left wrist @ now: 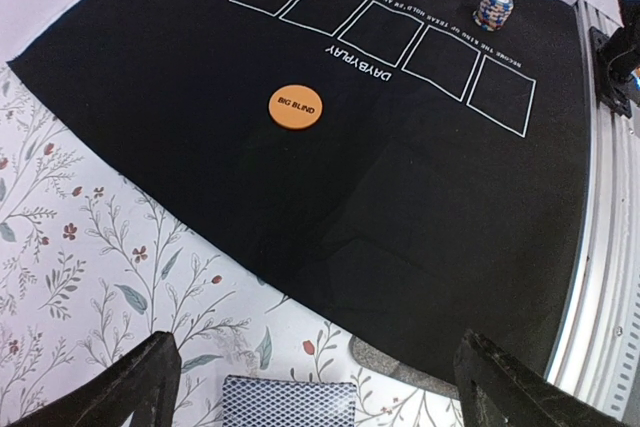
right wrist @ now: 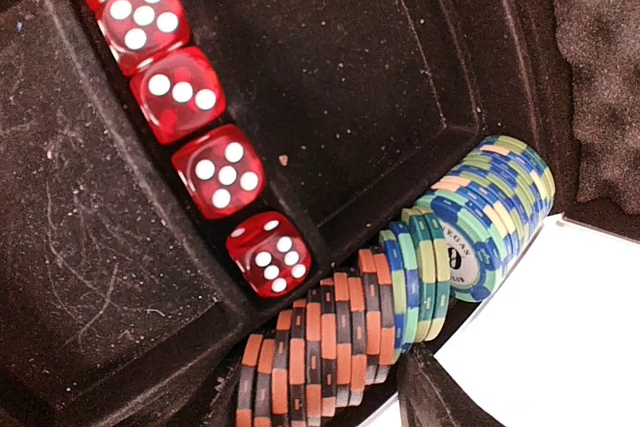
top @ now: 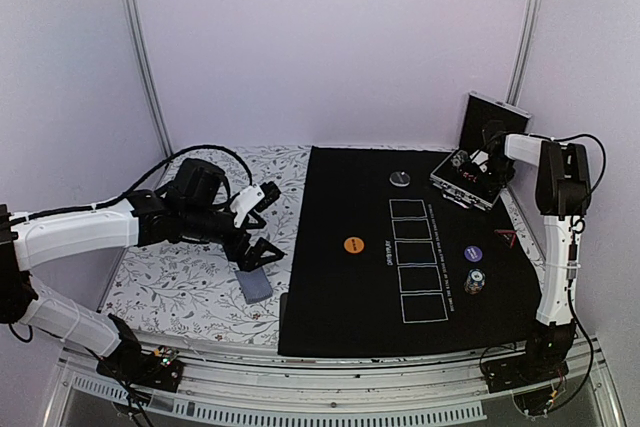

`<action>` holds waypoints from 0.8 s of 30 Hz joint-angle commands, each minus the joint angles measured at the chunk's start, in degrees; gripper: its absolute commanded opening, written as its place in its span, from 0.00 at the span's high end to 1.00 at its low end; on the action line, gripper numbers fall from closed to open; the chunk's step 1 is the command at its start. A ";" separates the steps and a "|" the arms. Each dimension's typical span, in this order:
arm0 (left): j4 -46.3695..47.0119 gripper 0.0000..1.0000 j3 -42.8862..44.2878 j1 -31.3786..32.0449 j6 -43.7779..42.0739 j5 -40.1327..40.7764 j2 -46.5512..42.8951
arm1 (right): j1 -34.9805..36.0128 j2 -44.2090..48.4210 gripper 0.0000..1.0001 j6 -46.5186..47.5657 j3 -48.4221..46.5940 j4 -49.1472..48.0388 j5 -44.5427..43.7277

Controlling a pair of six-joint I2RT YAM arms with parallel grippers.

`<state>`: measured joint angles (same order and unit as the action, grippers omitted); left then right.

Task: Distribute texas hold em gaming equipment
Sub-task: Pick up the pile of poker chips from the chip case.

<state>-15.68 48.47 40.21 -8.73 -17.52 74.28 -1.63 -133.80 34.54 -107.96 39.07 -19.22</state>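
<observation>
Black mat (top: 330,287) centre stage: my left gripper (top: 270,222) hangs spread wide over the card deck (top: 255,285) just off the mat's left edge; my right gripper (top: 462,165) sits in the case (top: 465,197) at the mat's far right corner, over striped chips (right wrist: 340,347), grip impossible to tell.

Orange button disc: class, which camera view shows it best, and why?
Left wrist view: the orange button disc lies close and unobstructed on the black mat, its BIG BLIND lettering readable. The top external view shows it only as a small orange spot. The right wrist view misses it.
</observation>
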 commanded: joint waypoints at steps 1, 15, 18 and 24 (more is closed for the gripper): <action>0.28 0.02 -0.04 -0.83 0.23 -0.83 0.35 | 2.49 3.37 0.50 2.39 4.00 -5.02 3.25; 0.29 0.02 -0.13 -0.92 0.27 -0.87 0.38 | 2.56 2.43 0.48 7.20 4.82 -6.32 3.58; 0.30 0.02 -0.21 -0.94 0.25 -0.90 0.51 | 2.15 1.28 0.47 6.91 4.63 -5.98 3.86; 0.26 0.02 -0.22 -0.92 0.29 -1.03 0.60 | 1.21 -0.21 0.41 6.09 4.34 -5.40 5.15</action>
<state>-15.70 48.47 40.07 -8.73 -17.58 74.28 -0.78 -131.46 41.41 -103.96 34.04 -19.38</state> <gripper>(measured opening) 0.982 0.578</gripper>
